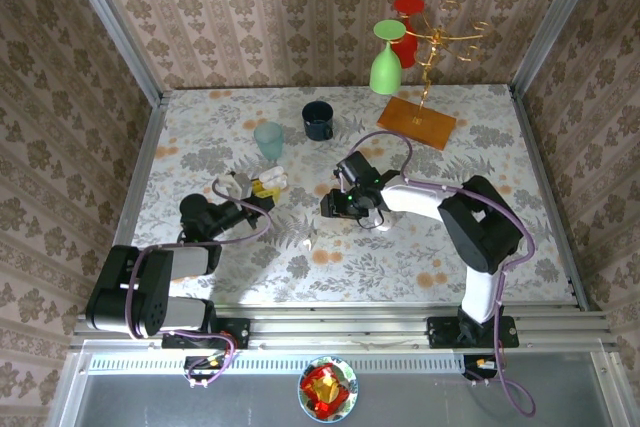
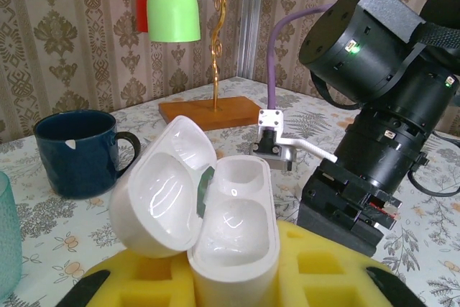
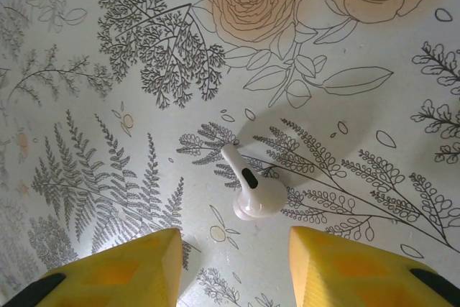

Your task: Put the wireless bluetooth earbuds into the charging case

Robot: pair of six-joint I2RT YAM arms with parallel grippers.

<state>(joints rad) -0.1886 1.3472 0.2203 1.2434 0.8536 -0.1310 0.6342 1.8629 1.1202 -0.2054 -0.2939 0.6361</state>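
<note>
Earbud (image 3: 248, 192) lies flat, stem pointing upper left, bulb lower right.

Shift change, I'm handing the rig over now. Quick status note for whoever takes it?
Left gripper: shut on the charging case, lid open, wells look empty.
Right gripper: open, hovering over an earbud that lies on the table, fingers not touching it.
Done: case is open and facing the right arm.
Left: grasp the earbud, seat it in the case.
</note>
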